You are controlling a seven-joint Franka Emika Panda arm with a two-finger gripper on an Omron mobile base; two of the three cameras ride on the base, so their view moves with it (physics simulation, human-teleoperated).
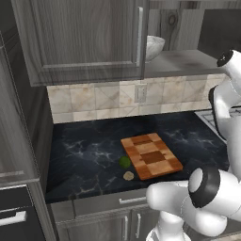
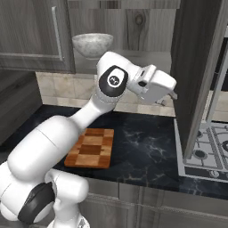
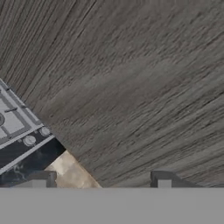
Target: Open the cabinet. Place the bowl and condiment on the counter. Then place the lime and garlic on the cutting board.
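Gripper [image 3: 100,183]: we saw its jaws apart, holding nothing.
Cabinet [image 3: 131,78]: we found its open right door straight ahead, close.
Bowl [image 2: 92,44]: on the shelf, to the gripper's left.

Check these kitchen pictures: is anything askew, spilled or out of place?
Nothing is spilled. The checkered wooden cutting board lies skewed to the edge of the black marble counter, and the small green lime and beige garlic sit loose beside it.
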